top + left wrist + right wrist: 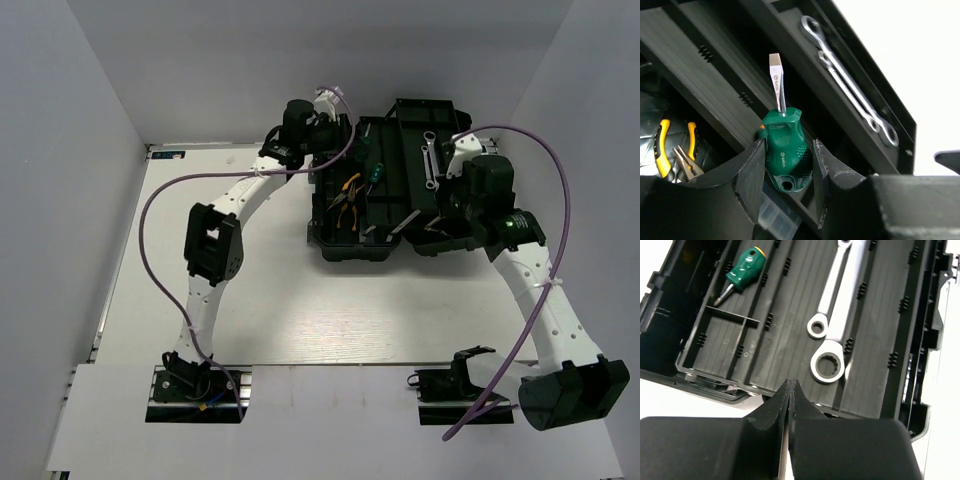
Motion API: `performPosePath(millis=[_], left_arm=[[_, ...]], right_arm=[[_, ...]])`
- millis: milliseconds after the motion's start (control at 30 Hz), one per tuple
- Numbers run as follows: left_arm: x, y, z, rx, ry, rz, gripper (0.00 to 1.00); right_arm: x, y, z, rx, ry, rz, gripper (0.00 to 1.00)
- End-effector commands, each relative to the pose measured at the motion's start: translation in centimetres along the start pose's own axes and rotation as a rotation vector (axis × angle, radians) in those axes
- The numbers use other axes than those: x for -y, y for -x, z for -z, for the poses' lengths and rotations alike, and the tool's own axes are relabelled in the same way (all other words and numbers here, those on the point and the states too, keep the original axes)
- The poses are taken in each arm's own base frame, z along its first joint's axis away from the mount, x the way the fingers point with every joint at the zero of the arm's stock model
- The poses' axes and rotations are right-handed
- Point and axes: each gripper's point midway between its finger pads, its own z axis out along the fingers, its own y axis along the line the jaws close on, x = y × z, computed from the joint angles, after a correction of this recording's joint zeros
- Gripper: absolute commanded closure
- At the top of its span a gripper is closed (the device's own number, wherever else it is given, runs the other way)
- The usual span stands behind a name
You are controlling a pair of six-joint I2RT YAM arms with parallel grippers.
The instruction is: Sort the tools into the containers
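Note:
The black toolbox (345, 250) lies open at the table's far middle. My left gripper (787, 172) is shut on a green-handled flat-blade screwdriver (785, 150), blade pointing away, over the toolbox's left part. Yellow-handled pliers (675, 150) lie in the deep compartment to its left and also show from above (348, 195). Two silver wrenches (840, 305) lie side by side in a long compartment (850, 90). A second green screwdriver (744, 274) lies in a narrow slot. My right gripper (791, 386) is shut and empty above the tray's near edge.
The white table (300, 310) stretches in front of the toolbox. White walls close in the left, right and back. The right arm's purple cable (560, 190) arches over the toolbox's right side. The toolbox tray has several ribbed dividers (730, 320).

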Motion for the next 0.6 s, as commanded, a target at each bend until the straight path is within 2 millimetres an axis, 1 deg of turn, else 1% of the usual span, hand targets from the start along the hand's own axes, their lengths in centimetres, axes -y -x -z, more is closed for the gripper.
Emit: performPosePath(millis=[0,33,67,100,133,167,200,233,267,367,400,433,467,500,533,567], left_arm=[[1.5,2.9,-1.2,0.108,-0.046,0.033,1.00],[1.6,3.1,-1.5,0.114,-0.061,0.036,1.00],[1.2,2.8,-1.8,0.110,-0.060,0.048,1.00],[1.3,2.4,-2.7,0.110,-0.073,0.055,1.00],[1.3,2.4,-3.0,0.112,-0.086,0.058,1.00],[1.4,2.7,-3.1,0.119,-0.092,0.061,1.00],[1.2,2.5,-3.3,0.118,-0.092,0.070,1.00],[1.0,2.5,-3.5,0.119,-0.093,0.078,1.00],[1.3,2.8,-3.5,0.126,-0.098,0.072,1.00],[0.5,2.6,-4.0,0.138,-0.085,0.085,1.00],[0.9,3.1,-3.9,0.147,-0.091,0.077,1.00],[0.3,2.6,-4.2,0.139,-0.086,0.084,0.98],[0.4,2.9,-4.1,0.144,-0.079,0.094,0.97],[0.1,2.8,-4.3,0.149,-0.071,0.096,0.94],[0.4,2.3,-4.6,0.136,-0.073,0.101,0.92],[0.5,2.3,-4.6,0.135,-0.073,0.101,0.91]], right_arm=[[0.4,1.3,0.5,0.081,-0.006,-0.018,1.00],[0.6,1.2,0.6,0.081,-0.010,-0.024,1.00],[0.6,1.2,0.6,0.081,-0.011,-0.025,1.00],[0.3,1.3,0.7,0.088,0.015,-0.027,1.00],[0.4,1.0,0.6,0.083,0.013,-0.033,1.00],[0.5,0.9,0.7,0.085,0.013,-0.035,1.00],[0.3,0.9,0.7,0.087,0.022,-0.038,1.00],[0.5,0.7,0.6,0.084,0.019,-0.042,1.00],[0.4,0.7,0.7,0.087,0.022,-0.043,1.00],[0.4,0.5,0.6,0.082,0.032,-0.052,1.00],[0.2,0.4,0.5,0.079,0.042,-0.054,1.00],[0.3,0.4,0.5,0.079,0.042,-0.056,1.00],[0.1,0.3,0.5,0.076,0.047,-0.056,1.00],[0.1,0.3,0.7,0.078,0.050,-0.060,1.00],[0.2,0.3,0.6,0.078,0.049,-0.063,1.00],[0.1,0.3,0.7,0.078,0.054,-0.063,1.00]])
